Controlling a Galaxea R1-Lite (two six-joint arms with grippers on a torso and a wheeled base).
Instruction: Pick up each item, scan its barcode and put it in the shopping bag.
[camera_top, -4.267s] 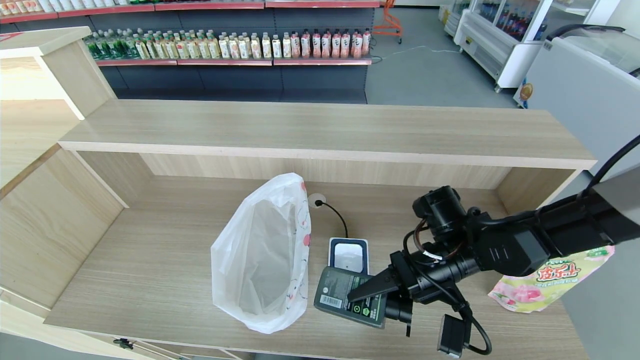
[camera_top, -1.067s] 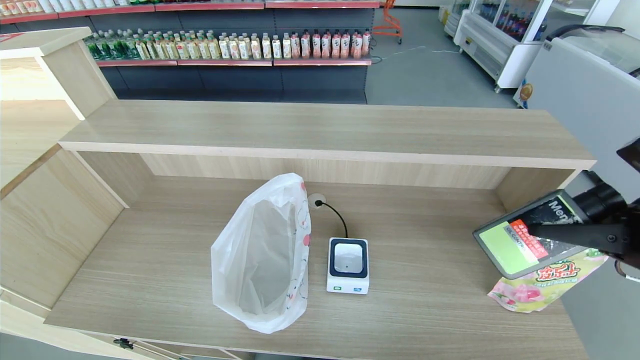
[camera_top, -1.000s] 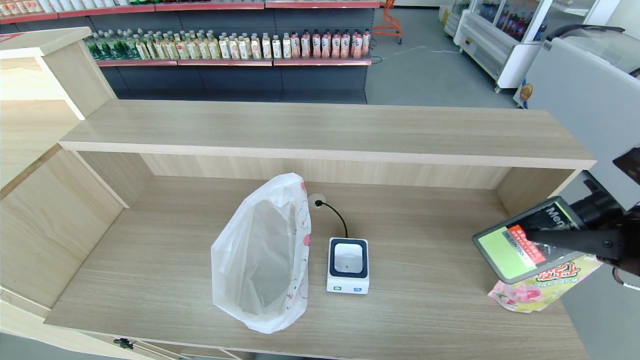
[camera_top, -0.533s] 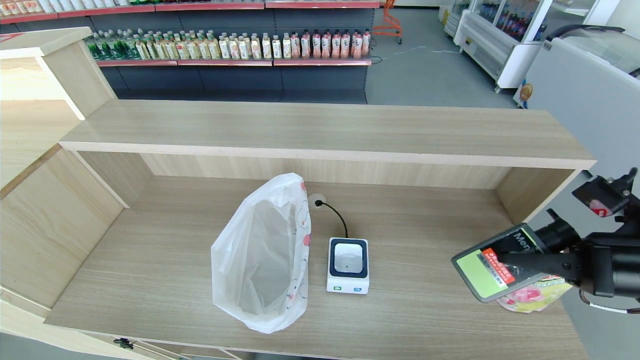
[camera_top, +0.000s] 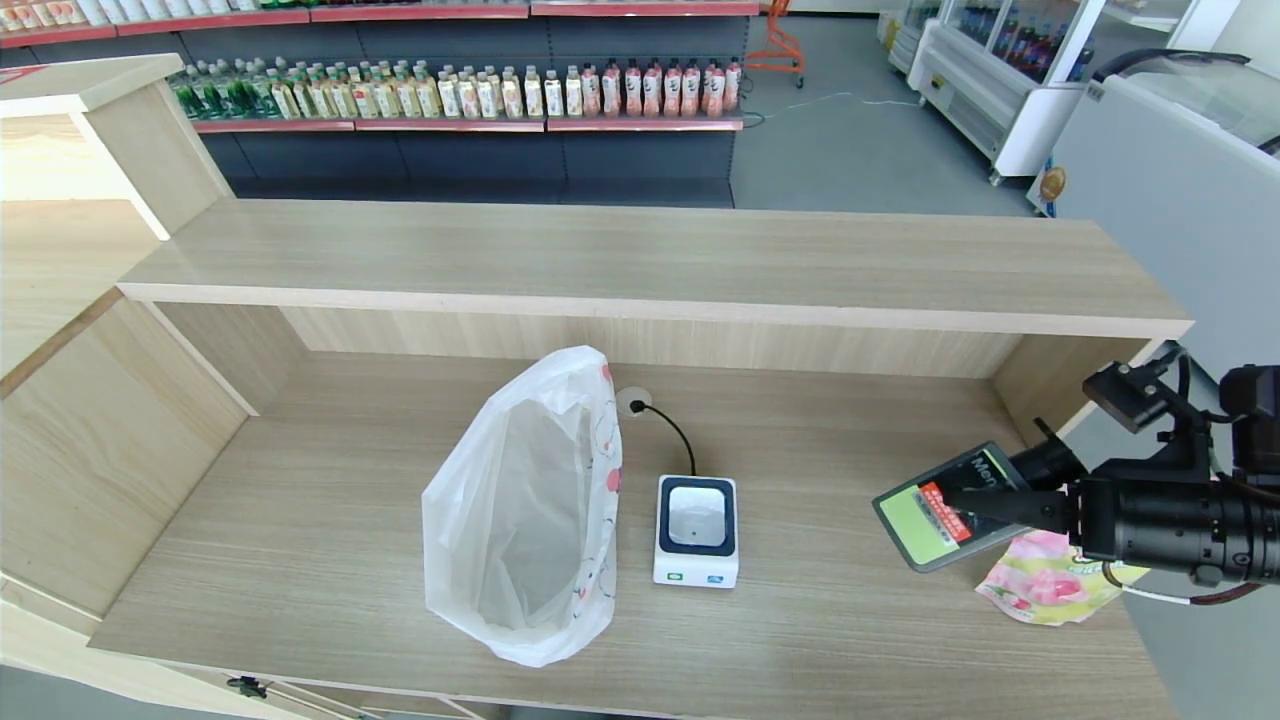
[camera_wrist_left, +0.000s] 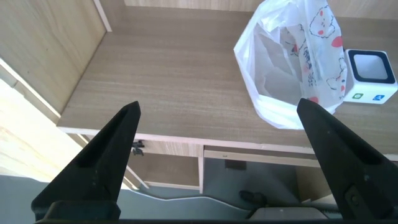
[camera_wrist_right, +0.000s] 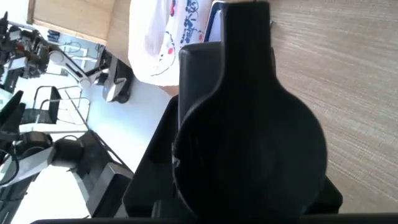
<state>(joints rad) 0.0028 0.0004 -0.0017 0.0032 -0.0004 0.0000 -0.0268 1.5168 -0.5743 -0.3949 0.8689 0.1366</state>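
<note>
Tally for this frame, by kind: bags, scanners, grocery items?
Shopping bag: 1
Barcode scanner: 1
Grocery items: 2, the dark pack in the right gripper and the pink-green pouch
Total: 4

One shopping bag (camera_top: 525, 510) is standing on the worktop (camera_top: 300, 520), and one barcode scanner (camera_top: 696, 530) is sitting there too. Two packaged items are showing: one dark packet (camera_top: 935, 510) and one pink-and-green pouch (camera_top: 1045, 585). Behind, the bottles (camera_top: 450, 92) are filling the shelves (camera_top: 470, 125) by the dozen, too many to count.
</note>
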